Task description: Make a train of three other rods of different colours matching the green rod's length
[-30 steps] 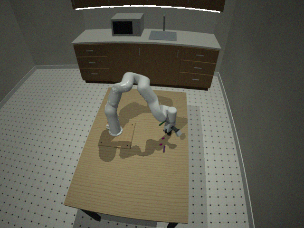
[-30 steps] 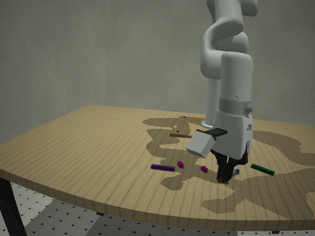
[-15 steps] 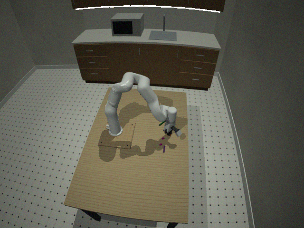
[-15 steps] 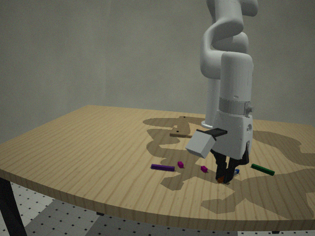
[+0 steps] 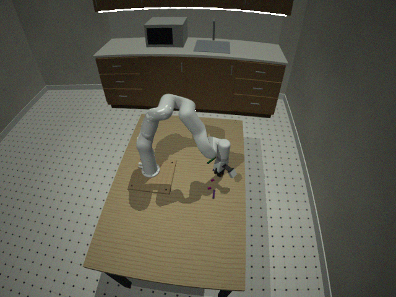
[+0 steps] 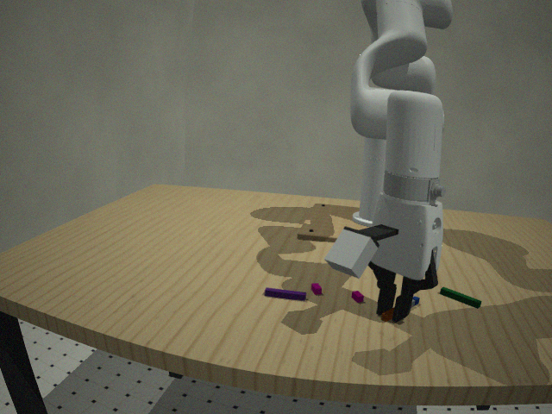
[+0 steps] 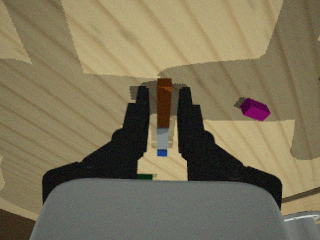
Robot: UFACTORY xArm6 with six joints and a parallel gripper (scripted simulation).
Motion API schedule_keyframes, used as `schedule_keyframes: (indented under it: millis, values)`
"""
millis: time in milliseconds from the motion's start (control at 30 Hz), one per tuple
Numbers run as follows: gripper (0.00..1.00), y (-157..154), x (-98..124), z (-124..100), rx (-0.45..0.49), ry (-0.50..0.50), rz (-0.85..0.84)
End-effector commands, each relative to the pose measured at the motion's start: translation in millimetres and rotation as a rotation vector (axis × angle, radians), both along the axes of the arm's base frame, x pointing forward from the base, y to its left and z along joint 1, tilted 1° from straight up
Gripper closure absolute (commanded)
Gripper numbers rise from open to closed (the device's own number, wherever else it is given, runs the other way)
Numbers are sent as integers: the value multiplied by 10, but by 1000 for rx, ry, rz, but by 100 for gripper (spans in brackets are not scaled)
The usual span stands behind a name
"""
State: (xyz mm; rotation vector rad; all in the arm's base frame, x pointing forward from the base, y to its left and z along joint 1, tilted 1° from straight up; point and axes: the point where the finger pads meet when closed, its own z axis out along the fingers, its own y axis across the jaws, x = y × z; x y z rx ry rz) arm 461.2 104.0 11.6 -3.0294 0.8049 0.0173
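My gripper (image 6: 395, 312) (image 7: 163, 101) (image 5: 219, 172) is down at the table with its fingers slightly open on either side of an orange rod (image 7: 164, 102) (image 6: 386, 315). The rod lies flat on the wood, with a small gap to each finger. Behind it, in line, the wrist view shows a pale grey rod (image 7: 162, 136) and then a small blue rod (image 7: 162, 152) (image 6: 416, 300). The green rod (image 6: 460, 297) (image 5: 210, 160) lies apart to the right of the gripper in the exterior view.
Two magenta rods (image 6: 316, 288) (image 6: 357, 296) and a purple rod (image 6: 285, 293) (image 5: 213, 193) lie left of the gripper in the exterior view. One magenta rod (image 7: 255, 108) shows in the wrist view. The arm's base plate (image 5: 166, 179) sits further back on the table.
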Motion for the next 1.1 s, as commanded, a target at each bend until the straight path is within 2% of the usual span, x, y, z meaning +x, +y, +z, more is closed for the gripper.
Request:
schedule_keyframes:
  millis: [0,200,533,600,800,967,1000,1067]
  values:
    - [76,3,17,33,1,-4,0]
    - [76,2,17,168,1,-4,0]
    - [76,-4,19,686,1,-4,0]
    - [76,-4,19,686,1,-4,0]
    - [76,-6,20,884,1,-4,0]
    - [76,-6,20,915,1,-4,0]
    - [0,-6,20,915,1,-4,0]
    - [0,-6,20,915,1,-4,0]
